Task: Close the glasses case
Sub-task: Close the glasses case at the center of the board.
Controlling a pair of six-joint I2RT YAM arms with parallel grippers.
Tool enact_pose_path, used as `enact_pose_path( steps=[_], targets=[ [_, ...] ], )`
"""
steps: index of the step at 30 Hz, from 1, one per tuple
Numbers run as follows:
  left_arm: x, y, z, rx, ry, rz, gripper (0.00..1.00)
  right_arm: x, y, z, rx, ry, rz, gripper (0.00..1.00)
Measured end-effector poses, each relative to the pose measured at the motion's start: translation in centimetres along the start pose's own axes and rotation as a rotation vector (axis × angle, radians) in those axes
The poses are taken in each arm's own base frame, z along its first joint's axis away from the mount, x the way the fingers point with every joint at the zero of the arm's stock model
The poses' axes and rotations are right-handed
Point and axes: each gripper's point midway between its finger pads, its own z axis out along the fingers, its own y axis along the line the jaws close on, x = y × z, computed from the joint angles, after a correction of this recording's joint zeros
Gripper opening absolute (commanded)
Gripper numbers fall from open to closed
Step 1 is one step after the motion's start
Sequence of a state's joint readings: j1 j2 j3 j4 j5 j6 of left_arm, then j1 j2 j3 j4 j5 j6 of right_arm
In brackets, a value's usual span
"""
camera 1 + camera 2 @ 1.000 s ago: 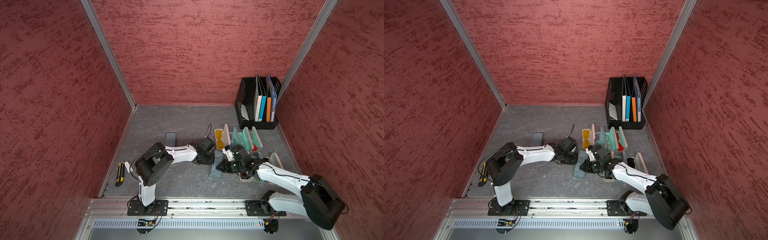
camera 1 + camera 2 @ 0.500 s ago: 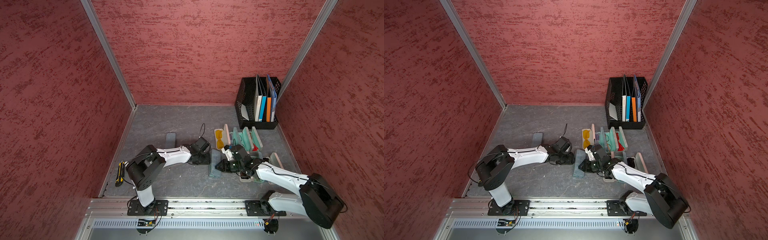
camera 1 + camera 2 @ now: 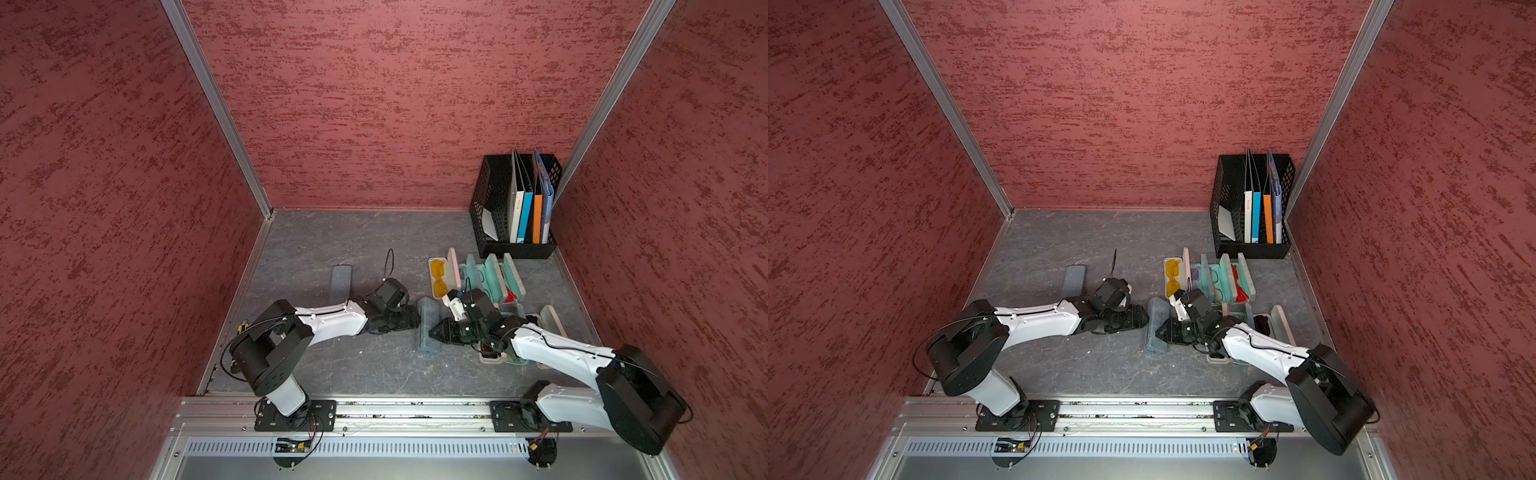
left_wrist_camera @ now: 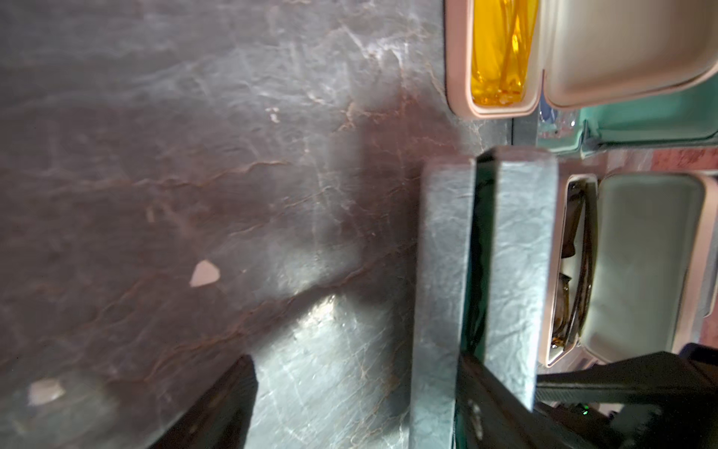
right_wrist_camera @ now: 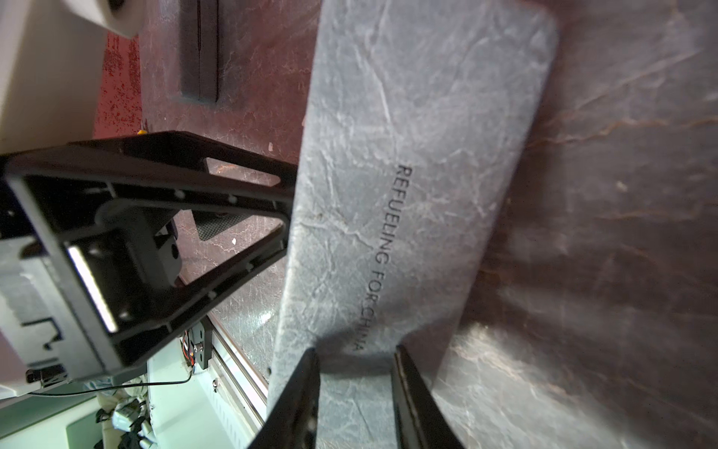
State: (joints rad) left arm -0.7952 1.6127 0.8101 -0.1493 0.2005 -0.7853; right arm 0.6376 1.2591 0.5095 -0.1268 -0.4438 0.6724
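Glasses case (image 3: 428, 316) looks grey, crinkled, slightly ajar.

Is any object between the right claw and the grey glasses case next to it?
Nothing visible. The right claw is right at the grey glasses case, only its lid showing between the fingers. The left claw is at the case's opposite long edge.

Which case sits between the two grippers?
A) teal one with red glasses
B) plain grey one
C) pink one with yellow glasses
B: in a top view the grey case lies on the table between the tips of the left gripper and the right gripper.
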Motion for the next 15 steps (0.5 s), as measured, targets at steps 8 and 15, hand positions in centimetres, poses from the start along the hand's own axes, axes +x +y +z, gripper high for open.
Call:
enact_pose_path(
  steps=[8,15],
  targets=[
    [-1.2,-2.3,-3.2,0.125,-0.105,-0.028,1.00,0.5,-0.9,0.6,0.024,0.024,0.025,0.37],
    [-0.9,-3.1,-3.9,0.133,-0.110,-0.014,1.00,0.6,-0.8,0.3,0.027,0.017,0.029,0.67]
  ],
)
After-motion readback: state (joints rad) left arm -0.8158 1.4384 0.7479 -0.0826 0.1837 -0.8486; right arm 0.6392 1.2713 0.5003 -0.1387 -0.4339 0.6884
